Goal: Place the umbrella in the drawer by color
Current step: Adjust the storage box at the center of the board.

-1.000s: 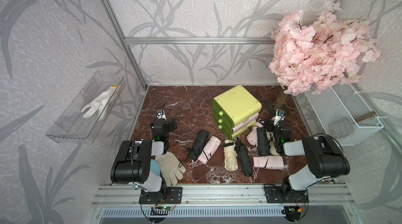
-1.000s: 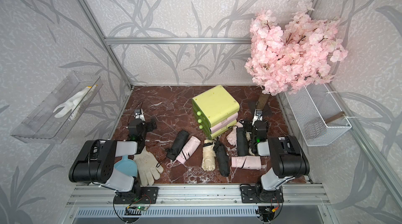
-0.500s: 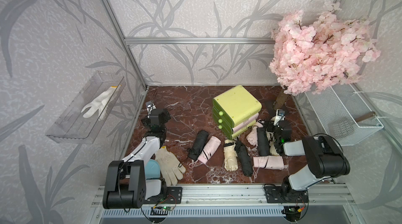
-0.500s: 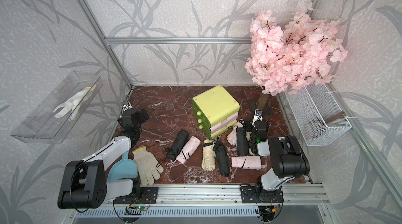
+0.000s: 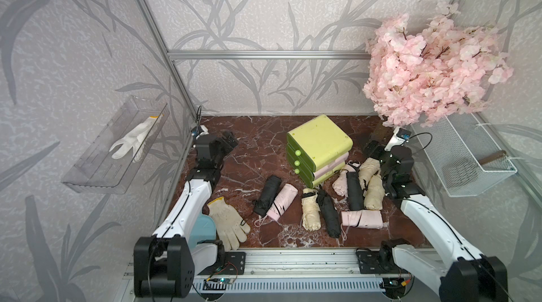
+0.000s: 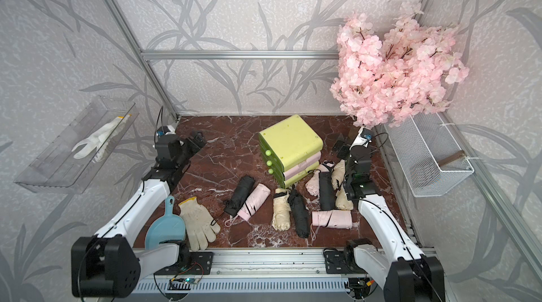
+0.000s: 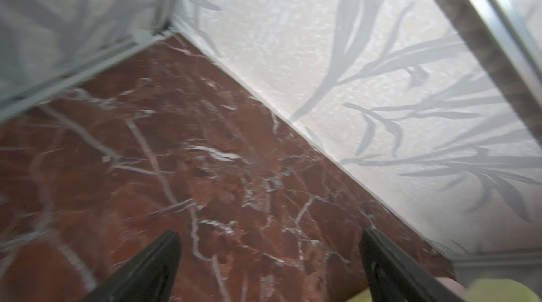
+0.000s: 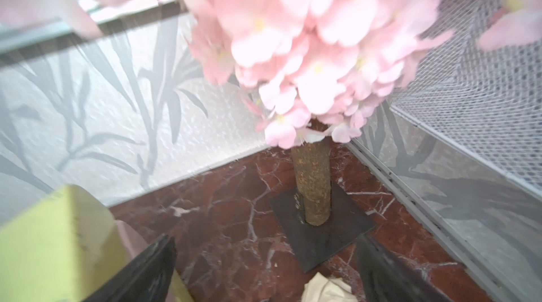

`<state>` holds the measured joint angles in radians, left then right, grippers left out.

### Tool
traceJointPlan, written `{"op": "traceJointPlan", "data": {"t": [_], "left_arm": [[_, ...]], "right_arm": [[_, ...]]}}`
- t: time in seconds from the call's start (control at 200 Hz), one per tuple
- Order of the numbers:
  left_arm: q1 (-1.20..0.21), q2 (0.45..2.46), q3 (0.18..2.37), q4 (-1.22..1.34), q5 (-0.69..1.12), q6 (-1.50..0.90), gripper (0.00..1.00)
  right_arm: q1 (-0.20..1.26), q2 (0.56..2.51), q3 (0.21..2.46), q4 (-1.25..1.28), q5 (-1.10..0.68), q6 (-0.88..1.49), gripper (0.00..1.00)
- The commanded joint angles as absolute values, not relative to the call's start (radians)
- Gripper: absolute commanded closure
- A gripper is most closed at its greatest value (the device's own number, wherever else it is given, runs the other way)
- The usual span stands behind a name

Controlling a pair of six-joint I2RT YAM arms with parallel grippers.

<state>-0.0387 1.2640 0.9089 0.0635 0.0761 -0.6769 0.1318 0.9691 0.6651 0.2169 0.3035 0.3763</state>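
Farthest left of the drawer [image 5: 321, 136], a clear wall shelf [image 5: 88, 174] holds a white glove [image 5: 133, 140]. Nearer the drawer but still well to its left, the left end effector [image 5: 231, 140] hangs over bare tabletop [image 5: 258, 154], its fingers [image 7: 152, 268] spread wide with nothing between them. Left of the drawer and well in front of it, a blue dustpan [image 6: 165, 228] lies just beside a cream work glove [image 5: 227, 222].

Closer in, just front-left of the drawer, a black umbrella [image 5: 268, 195] and a pink umbrella [image 5: 281, 202] lie side by side, touching. The drawer itself, a lime chest, stands mid-tabletop toward the back. It is turned so that its three round knobs [image 5: 296, 162] face front-left, and all three drawers look shut.

Straight in front of the drawer, a cream umbrella [image 5: 311, 212] and a second black umbrella [image 5: 328, 212] lie touching. Front-right of it lies a crosswise pink umbrella [image 5: 362, 219]. Against the drawer's right side huddle a small pink umbrella [image 5: 340, 183], a third black umbrella [image 5: 354, 190] and two cream ones [image 5: 368, 170] [image 5: 374, 193].

Right of the drawer, above the far end of that huddle, the right end effector [image 5: 373, 149] has its fingers [image 8: 146, 271] spread apart and empty. Farther right of the drawer stand a pink blossom tree [image 5: 434, 69] and a white wire basket [image 5: 469, 151] on the side wall
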Motion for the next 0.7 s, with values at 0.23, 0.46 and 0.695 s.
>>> {"op": "traceJointPlan", "data": {"t": [0.23, 0.46, 0.695], "left_arm": [[-0.337, 1.776, 1.569, -0.215, 0.360, -0.376, 0.04], [-0.400, 2.057, 1.909, -0.418, 0.456, -0.270, 0.12], [-0.471, 2.107, 1.939, -0.447, 0.481, -0.284, 0.15]], "right_arm": [[0.407, 0.904, 0.710, -0.125, 0.201, 0.716, 0.01], [0.454, 1.038, 0.705, -0.012, 0.156, 0.797, 0.01], [0.447, 1.165, 0.744, 0.101, 0.020, 0.763, 0.01]]}}
